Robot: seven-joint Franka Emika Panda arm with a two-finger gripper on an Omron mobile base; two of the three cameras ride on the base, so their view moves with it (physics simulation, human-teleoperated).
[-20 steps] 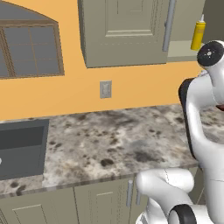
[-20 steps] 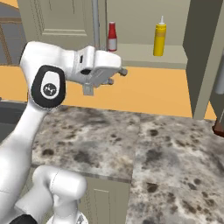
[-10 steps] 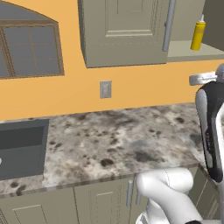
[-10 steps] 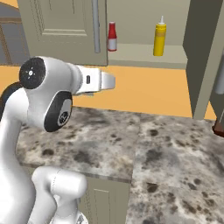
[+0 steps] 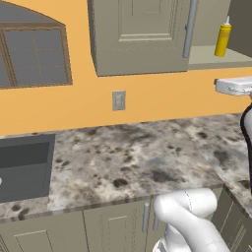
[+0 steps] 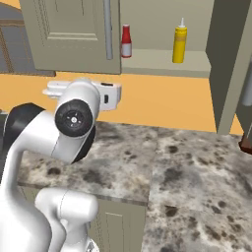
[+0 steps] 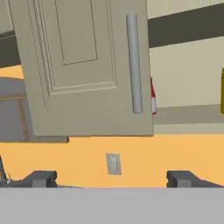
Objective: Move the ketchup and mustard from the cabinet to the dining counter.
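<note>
The arm has swung round and up, its wrist now aimed at the cabinet (image 7: 87,65). The pincer (image 7: 109,178) stays spread wide, holding nothing. Ketchup (image 6: 126,41) and mustard (image 6: 179,45) both stand on the open shelf, untouched; the reach looks next.

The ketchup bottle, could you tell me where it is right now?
The ketchup stands upright on the open cabinet shelf in the right base view, beside the door handle, left of the mustard.
</note>
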